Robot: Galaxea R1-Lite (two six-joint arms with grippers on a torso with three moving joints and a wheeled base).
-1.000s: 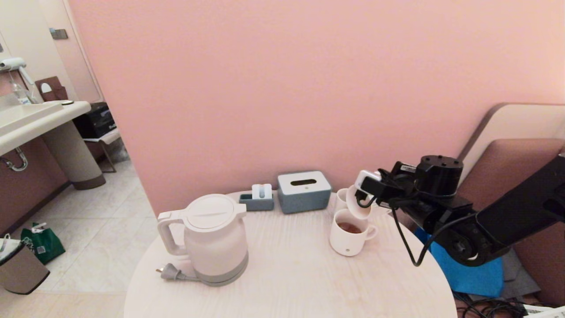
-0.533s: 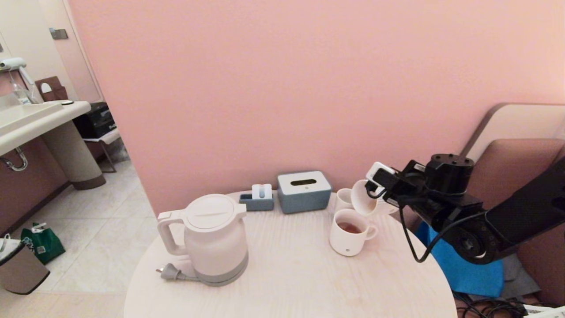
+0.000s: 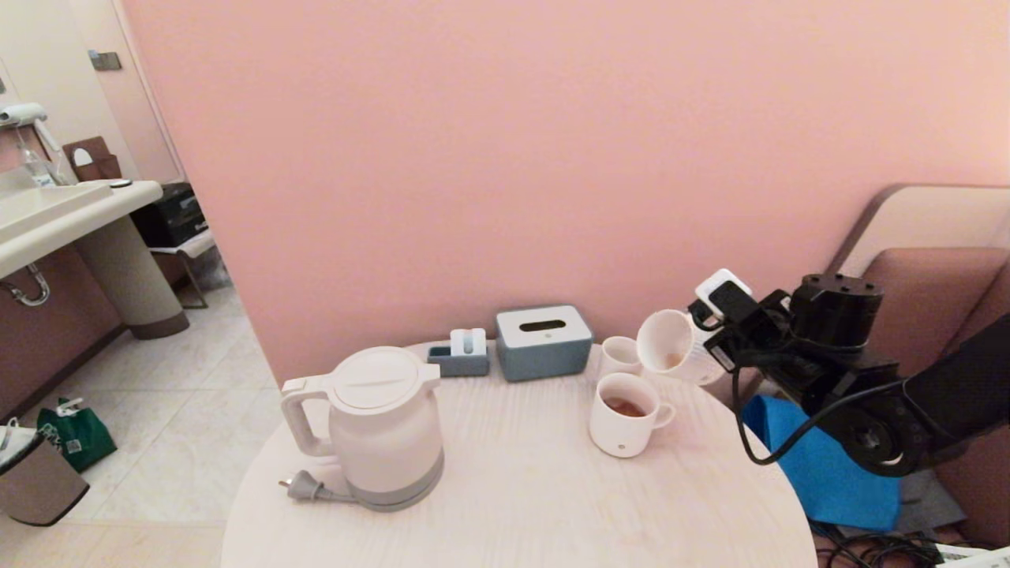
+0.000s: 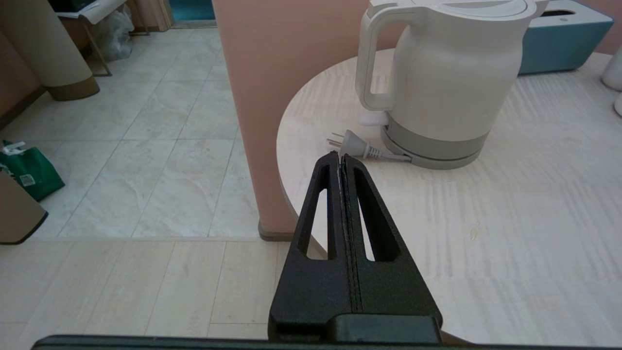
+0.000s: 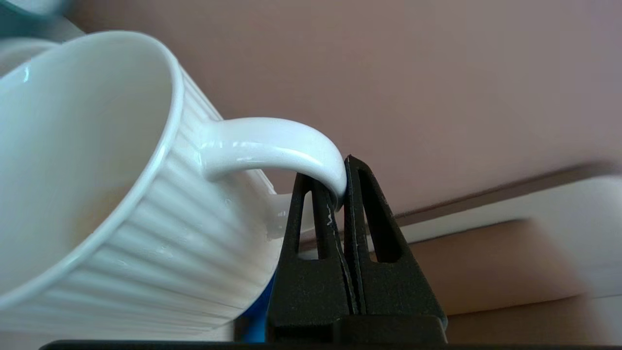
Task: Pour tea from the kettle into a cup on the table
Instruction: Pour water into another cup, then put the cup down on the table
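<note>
The left end effector [image 4: 340, 158], seen only in its wrist view, hangs pressed together beside the worktop [image 3: 513, 489] edge near the kettle [image 3: 383, 426]. A mug [image 3: 623, 414] holding tea [image 3: 626, 407] stands right of centre. The right end effector [image 5: 340, 194] pinches a ribbed cup's [image 3: 671, 347] handle, tilted above the worktop; ribs show most clearly in its wrist view.
</note>
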